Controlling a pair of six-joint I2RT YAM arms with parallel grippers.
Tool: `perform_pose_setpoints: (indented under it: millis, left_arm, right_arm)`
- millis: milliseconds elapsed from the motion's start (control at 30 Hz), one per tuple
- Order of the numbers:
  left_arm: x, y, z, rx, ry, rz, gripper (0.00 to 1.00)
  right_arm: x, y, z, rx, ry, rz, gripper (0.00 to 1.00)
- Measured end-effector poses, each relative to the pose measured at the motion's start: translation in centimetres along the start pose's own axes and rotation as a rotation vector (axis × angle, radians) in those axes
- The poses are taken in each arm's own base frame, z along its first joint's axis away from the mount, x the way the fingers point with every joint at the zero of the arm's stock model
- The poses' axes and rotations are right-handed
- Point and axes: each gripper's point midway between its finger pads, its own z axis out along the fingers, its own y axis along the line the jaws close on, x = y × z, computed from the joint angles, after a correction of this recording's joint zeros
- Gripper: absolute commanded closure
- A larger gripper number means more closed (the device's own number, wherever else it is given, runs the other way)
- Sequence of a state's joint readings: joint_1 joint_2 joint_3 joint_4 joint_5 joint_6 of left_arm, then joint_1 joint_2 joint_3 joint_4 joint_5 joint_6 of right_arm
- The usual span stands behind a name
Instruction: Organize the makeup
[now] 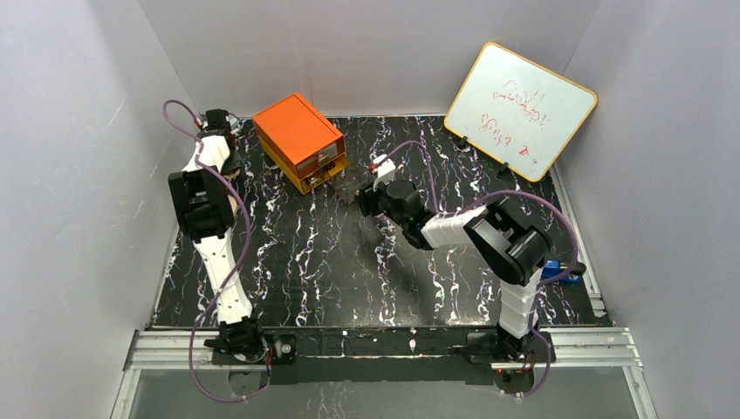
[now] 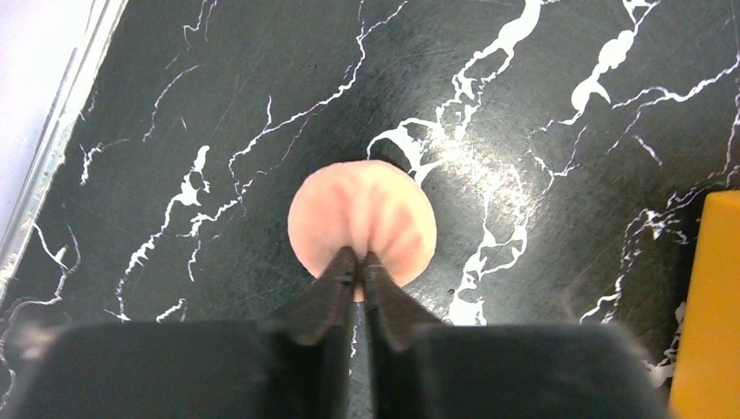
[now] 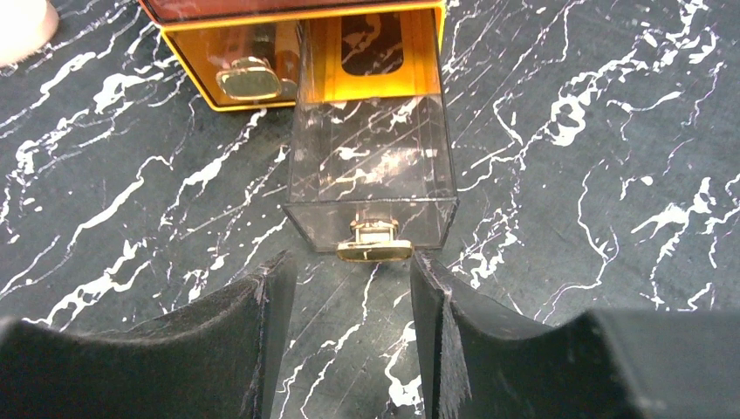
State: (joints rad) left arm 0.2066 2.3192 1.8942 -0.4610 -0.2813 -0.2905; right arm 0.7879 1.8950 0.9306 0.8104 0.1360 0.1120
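Note:
A round peach-pink disc of the makeup lies on the black marbled table. My left gripper is shut on its near edge, and the soft disc creases where the tips pinch it. In the top view this gripper sits at the table's far left corner, left of the orange drawer box. My right gripper stands open just short of the gold handle of a clear drawer. That drawer is pulled out of the box and shows nothing inside. Nothing is between the right fingers.
A second drawer with a gold handle stays pushed in beside the open one. A pale pink shape shows at the right wrist view's top left corner. A whiteboard leans at the back right. A blue object lies by the right arm.

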Motion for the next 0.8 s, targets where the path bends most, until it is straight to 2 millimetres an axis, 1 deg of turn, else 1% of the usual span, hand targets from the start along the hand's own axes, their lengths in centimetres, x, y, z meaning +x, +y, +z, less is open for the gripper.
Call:
perform_pose_setpoints:
  millis: [233, 300, 367, 433, 533, 567, 633, 700, 733, 800]
  left_arm:
    - [-0.1, 0.0, -0.3, 0.006, 0.0, 0.0, 1.0]
    - [-0.1, 0.0, -1.1, 0.012, 0.0, -0.005, 1.0]
    - [-0.2, 0.3, -2.7, 0.024, -0.007, -0.012, 1.0]
    - [-0.5, 0.3, -5.0, 0.045, -0.028, -0.019, 1.0]
    - [-1.5, 0.7, -10.4, 0.086, -0.101, -0.031, 1.0]
    - [-1.7, 0.5, -12.1, 0.104, -0.125, -0.031, 1.0]
    - [-1.8, -0.2, -16.0, 0.158, -0.186, -0.029, 1.0]
    - [-0.8, -1.4, -19.7, 0.214, -0.232, -0.006, 1.0]
    - [-0.2, -2.0, -21.1, 0.238, -0.245, 0.009, 1.0]
    - [1.9, -3.8, -23.6, 0.296, -0.263, 0.051, 1.0]
  right_arm:
    - [-0.8, 0.0, -0.9, -0.001, -0.014, 0.001, 0.41]
    - [-1.0, 0.0, -1.0, -0.002, -0.019, 0.001, 0.41]
    - [-1.2, 0.1, -1.0, -0.002, -0.023, 0.002, 0.41]
    - [-1.3, 0.1, -1.1, -0.002, -0.025, 0.001, 0.41]
    - [-1.5, 0.0, -1.1, 0.004, -0.026, 0.002, 0.41]
    - [-1.5, -0.1, -1.2, 0.009, -0.026, 0.002, 0.4]
    - [-1.9, -0.3, -1.5, 0.02, -0.027, 0.002, 0.38]
    - [-2.7, -0.4, -1.9, 0.031, -0.037, 0.003, 0.38]
    - [-3.2, -0.5, -2.1, 0.036, -0.045, 0.003, 0.38]
    - [-4.3, -0.7, -2.7, 0.046, -0.065, 0.002, 0.37]
